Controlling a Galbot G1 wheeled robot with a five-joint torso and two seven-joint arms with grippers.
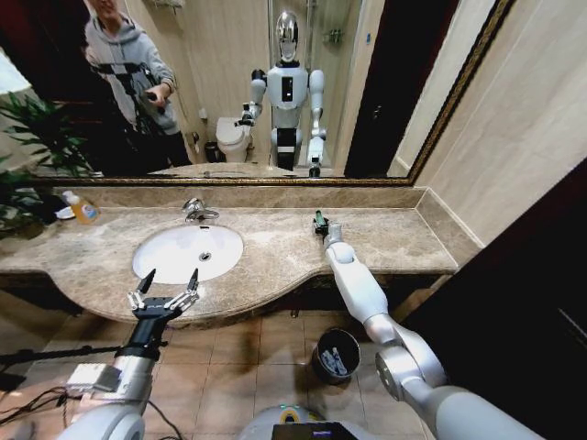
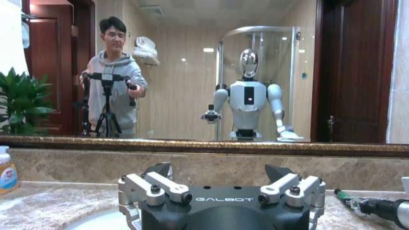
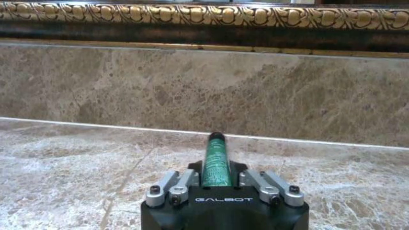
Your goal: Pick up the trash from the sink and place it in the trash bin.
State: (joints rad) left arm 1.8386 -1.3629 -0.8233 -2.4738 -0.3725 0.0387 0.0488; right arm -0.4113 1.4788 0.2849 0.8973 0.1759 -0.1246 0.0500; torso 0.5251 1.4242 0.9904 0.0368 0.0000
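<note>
The right claw (image 1: 320, 223) is closing on a small green tube with a dark cap (image 3: 216, 165) that's lying on the brown marble counter (image 1: 275, 252), off to the side of the white oval porcelain sink (image 1: 160, 249), close to the backsplash. So one bit of trash is just being grasped, but it isn't dumped yet. The small round dark trash bin with the shiny rim (image 1: 334, 356) is sitting on the tiled floor (image 1: 238, 367) below the counter edge, well apart from that claw, so the carry down to it is still to come, I'd say.

The left claw (image 1: 165, 287) is hanging at the front edge of the counter just before the sink, fingers spread apart and gripping nothing. From the head view the basin is looking bare apart from the drain, though I can't be sure nothing small is hiding in there.

Room-wise: a big gold-framed mirror (image 1: 440, 119) is running along the wall, a chrome faucet (image 1: 195, 211) is sitting behind the sink, and a clear bottle of amber soap (image 1: 83, 210) is standing on the counter's far left.
</note>
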